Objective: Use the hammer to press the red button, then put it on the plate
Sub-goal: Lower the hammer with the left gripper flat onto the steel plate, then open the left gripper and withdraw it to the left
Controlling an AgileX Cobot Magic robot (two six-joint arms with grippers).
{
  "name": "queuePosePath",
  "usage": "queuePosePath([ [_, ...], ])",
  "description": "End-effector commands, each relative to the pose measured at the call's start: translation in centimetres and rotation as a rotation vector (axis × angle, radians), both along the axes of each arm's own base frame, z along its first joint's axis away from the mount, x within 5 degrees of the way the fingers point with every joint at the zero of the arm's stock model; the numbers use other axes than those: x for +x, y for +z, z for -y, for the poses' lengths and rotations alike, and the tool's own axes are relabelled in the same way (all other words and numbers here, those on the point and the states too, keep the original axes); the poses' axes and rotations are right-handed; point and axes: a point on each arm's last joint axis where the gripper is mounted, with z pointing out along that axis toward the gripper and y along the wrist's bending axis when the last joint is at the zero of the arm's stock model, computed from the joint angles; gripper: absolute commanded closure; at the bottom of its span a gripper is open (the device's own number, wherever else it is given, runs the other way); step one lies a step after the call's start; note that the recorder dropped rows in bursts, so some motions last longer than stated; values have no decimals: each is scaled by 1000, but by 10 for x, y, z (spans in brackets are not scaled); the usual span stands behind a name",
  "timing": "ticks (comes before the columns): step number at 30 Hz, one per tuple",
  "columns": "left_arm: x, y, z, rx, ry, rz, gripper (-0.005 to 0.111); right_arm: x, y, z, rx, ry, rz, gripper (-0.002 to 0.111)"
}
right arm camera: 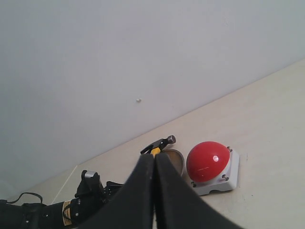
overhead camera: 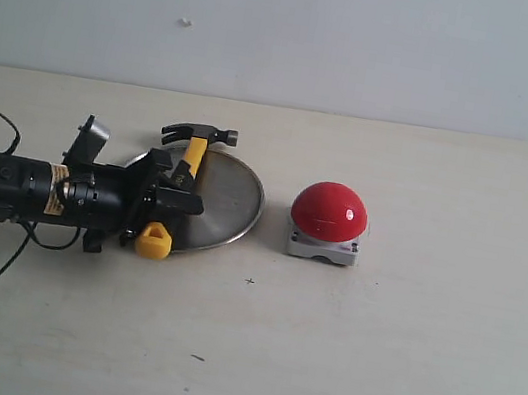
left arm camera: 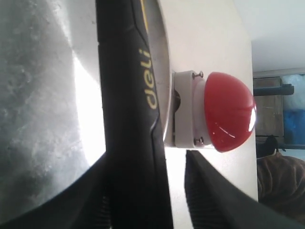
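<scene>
Your left fingers (left arm camera: 219,205) stand spread around the yellow-handled claw hammer (overhead camera: 193,153) lying on the round silver metal plate (overhead camera: 230,202), left of the red dome button (overhead camera: 329,212); your right fingers (right arm camera: 138,200) are pressed together.

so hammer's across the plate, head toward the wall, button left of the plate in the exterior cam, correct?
No. The exterior view shows the button right of the plate, not left. The hammer does lie across the plate, head toward the wall.
</scene>
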Motion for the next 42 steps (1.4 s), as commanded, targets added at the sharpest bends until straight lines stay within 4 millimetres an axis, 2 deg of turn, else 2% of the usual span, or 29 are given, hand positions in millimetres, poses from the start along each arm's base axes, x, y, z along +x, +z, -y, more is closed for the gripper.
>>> queuePosePath([
  [1, 1, 7, -2, -25, -7, -7, 62, 0, -1, 0, -5, -1, 10, 108],
  [10, 1, 6, -6, -13, -24, -11, 62, 0, -1, 0, -5, -1, 10, 108],
  [22, 3, 14, -47, 36, -51, -44, 62, 0, -2, 0, -8, 3, -4, 108],
  [38, -4, 17, -39, 5, -114, -66, 62, 0, -2, 0, -8, 3, -4, 108],
  [42, -2, 24, -50, 10, -107, -47, 62, 0, -2, 0, -8, 3, -4, 108],
])
